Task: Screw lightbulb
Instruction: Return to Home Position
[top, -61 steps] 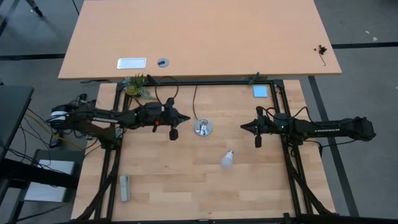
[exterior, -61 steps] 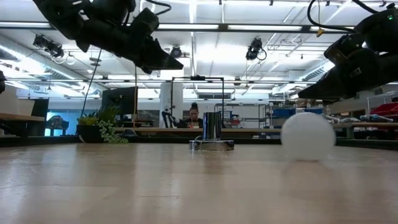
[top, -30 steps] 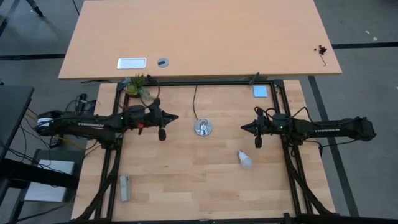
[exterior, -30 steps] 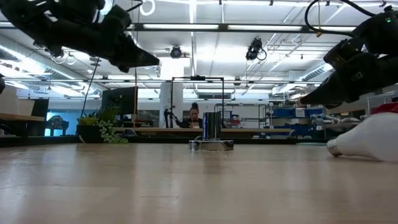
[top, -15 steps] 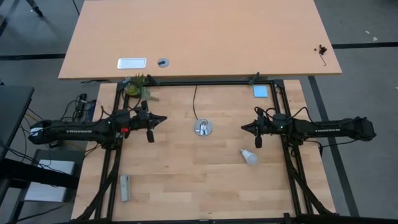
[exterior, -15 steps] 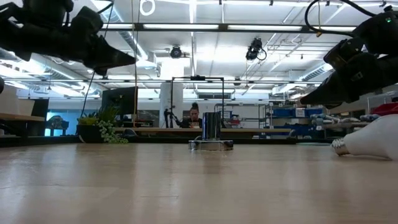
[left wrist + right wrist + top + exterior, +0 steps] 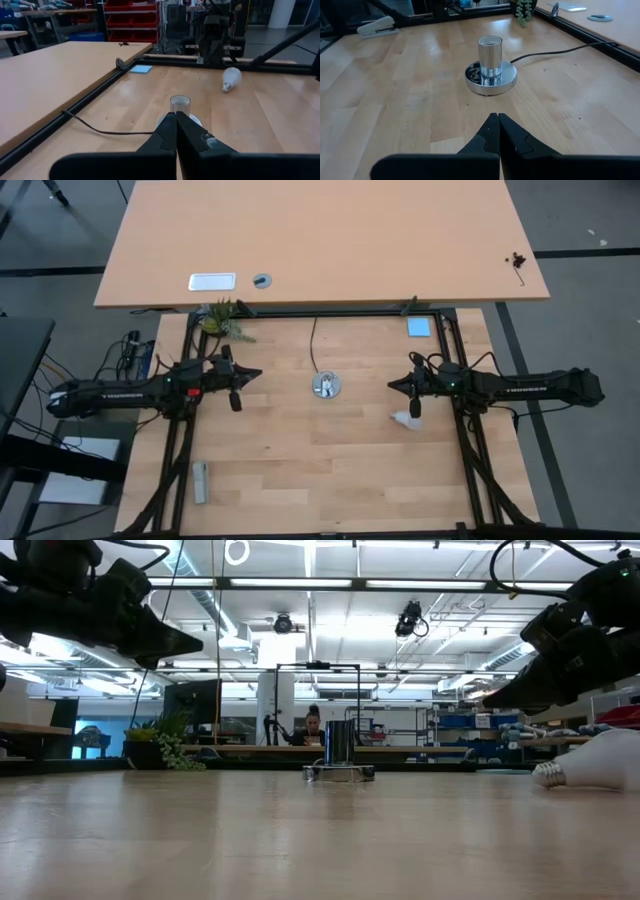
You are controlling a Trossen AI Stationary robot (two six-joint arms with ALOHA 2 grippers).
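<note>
A pale wooden table [image 7: 300, 460] framed by black rails sits before a larger desk [image 7: 320, 240], with a lit workshop beyond, where one person [image 7: 313, 725] sits far off.

One bulb [image 7: 405, 420] lies on its side on the bare wood, at about 4 o'clock from the table's middle in the high view, with its narrow base turned toward the middle. Nothing grips it. It rests apart from the one socket [image 7: 326, 386], which stands upright and empty at the centre. A single black cord [image 7: 313, 345] runs from the socket toward 12 o'clock.

There are two grippers. The right gripper [image 7: 392, 385] hangs in the air at 3 o'clock from the socket, pointing at it, with the bulb on the wood near its tip at roughly 5 o'clock. Its fingers are pressed together with nothing between them. The left gripper [image 7: 256, 374] hangs at 9 o'clock from the socket, farther off than the right, also aimed at it. Its fingers likewise meet and hold nothing.

Round the edges lie three more things. One small plant [image 7: 218, 317] stands at 11 o'clock. One blue square [image 7: 418, 327] lies flat at 1 o'clock. One grey stapler [image 7: 201, 481] lies at 7 o'clock, well apart from everything else.
</note>
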